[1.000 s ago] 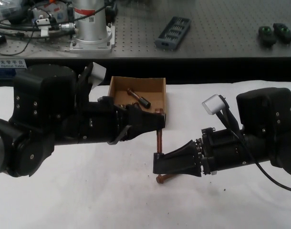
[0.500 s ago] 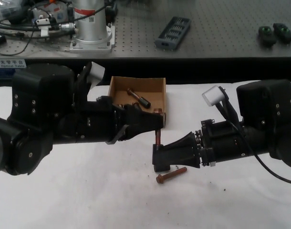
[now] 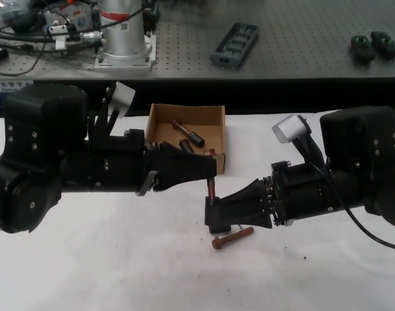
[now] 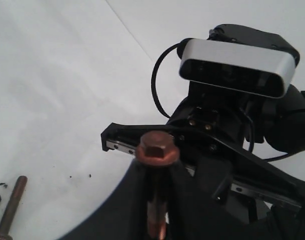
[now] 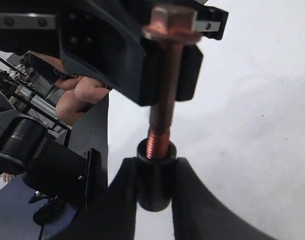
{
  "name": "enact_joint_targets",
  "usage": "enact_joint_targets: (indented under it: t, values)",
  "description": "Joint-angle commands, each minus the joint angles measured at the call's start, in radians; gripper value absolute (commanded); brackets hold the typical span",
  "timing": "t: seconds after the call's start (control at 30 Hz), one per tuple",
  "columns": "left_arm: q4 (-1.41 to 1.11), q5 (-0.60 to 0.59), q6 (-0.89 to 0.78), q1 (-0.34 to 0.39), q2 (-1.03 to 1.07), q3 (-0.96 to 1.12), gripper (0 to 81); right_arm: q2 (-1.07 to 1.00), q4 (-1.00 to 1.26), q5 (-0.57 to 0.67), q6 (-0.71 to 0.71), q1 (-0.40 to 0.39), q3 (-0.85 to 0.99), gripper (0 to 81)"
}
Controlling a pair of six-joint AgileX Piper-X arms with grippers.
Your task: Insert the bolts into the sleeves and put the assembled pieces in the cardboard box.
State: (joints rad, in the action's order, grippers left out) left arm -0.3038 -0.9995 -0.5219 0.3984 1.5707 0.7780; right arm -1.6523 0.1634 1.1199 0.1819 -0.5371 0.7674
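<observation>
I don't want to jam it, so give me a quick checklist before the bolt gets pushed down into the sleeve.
1. Left gripper shut on the bolt, just under its head: ok.
2. Right gripper shut on the sleeve: ok.
3. Bolt tip in the sleeve's mouth, shaft in line with it: ok.
4. Bolt fully seated: not ok, most of the shaft is bare between the grippers.
5. Cardboard box open, with room beside the assembled pieces in it: ok.
6. Spare bolt on the white cloth clear of the right gripper: ok, the gripper is well above it.
</observation>
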Motion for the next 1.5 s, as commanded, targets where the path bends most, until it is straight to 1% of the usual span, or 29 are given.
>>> enact_joint_targets:
  t: [0.0,0.03,0.13,0.17,0.2,0.27,0.33,0.43,0.53,0.6,0.67,0.87,0.97,1.03,1.13,1.27,1.37,1.4,1.47]
  values:
    - [-0.006,-0.151,0.032,-0.003,-0.004,0.007,10.9,0.006,0.015,-0.047,0.004,0.014,0.014,2.4]
    - [-0.003,-0.171,0.032,-0.002,-0.004,0.007,17.7,0.006,0.015,-0.047,0.006,0.014,0.017,2.4]
    - [-0.003,-0.200,0.000,-0.004,-0.004,0.007,42.2,0.006,0.015,-0.047,0.014,0.014,0.017,2.4]
    - [-0.003,-0.207,-0.012,-0.004,-0.004,0.007,47.8,0.006,0.020,-0.047,0.018,0.014,0.017,2.4]
    - [-0.003,-0.221,-0.022,-0.004,-0.004,0.007,49.1,0.006,0.023,-0.047,0.028,0.014,0.017,2.4]
    - [-0.003,-0.266,-0.034,-0.004,-0.004,0.007,45.6,0.006,0.023,-0.047,0.027,0.014,0.021,2.4]
    - [-0.003,-0.271,-0.049,-0.004,-0.004,0.007,40.8,0.006,0.022,-0.047,0.027,0.011,0.032,2.4]
    - [-0.003,-0.257,-0.051,-0.006,-0.004,0.007,39.3,0.006,0.022,-0.047,0.060,0.011,0.072,2.4]
    - [-0.003,-0.169,-0.051,-0.021,-0.004,0.007,39.3,0.003,0.022,-0.059,0.095,0.023,0.137,2.4]
    - [-0.003,-0.099,-0.051,-0.044,-0.008,0.007,39.3,-0.012,0.006,-0.086,0.115,0.035,0.186,2.4]
    - [-0.003,-0.061,-0.051,-0.075,-0.020,0.007,39.3,-0.048,-0.037,-0.101,0.117,0.053,0.253,2.4]
    - [-0.003,-0.011,-0.044,-0.146,-0.128,0.007,39.3,-0.210,-0.114,-0.100,0.120,0.094,0.466,2.4]
    - [-0.003,0.002,-0.044,-0.151,-0.194,0.007,37.8,-0.311,-0.129,-0.156,0.153,0.104,0.574,2.4]
    - [0.021,0.017,-0.044,-0.151,-0.231,0.007,34.5,-0.377,-0.130,-0.188,0.190,0.104,0.647,2.4]
    - [0.114,0.067,-0.037,-0.151,-0.271,0.007,27.6,-0.478,-0.141,-0.186,0.269,0.104,0.774,2.4]
    - [0.220,0.069,-0.027,-0.151,-0.279,0.007,17.1,-0.559,-0.182,-0.196,0.294,0.104,0.897,2.4]
    - [0.251,0.069,-0.032,-0.151,-0.279,0.007,8.8,-0.580,-0.250,-0.305,0.294,0.104,0.952,2.4]
    - [0.251,0.064,-0.047,-0.151,-0.279,0.007,6.7,-0.584,-0.280,-0.354,0.294,0.104,0.967,2.4]
    - [0.251,0.051,-0.073,-0.151,-0.279,0.007,2.8,-0.590,-0.329,-0.410,0.294,0.104,0.993,2.4]
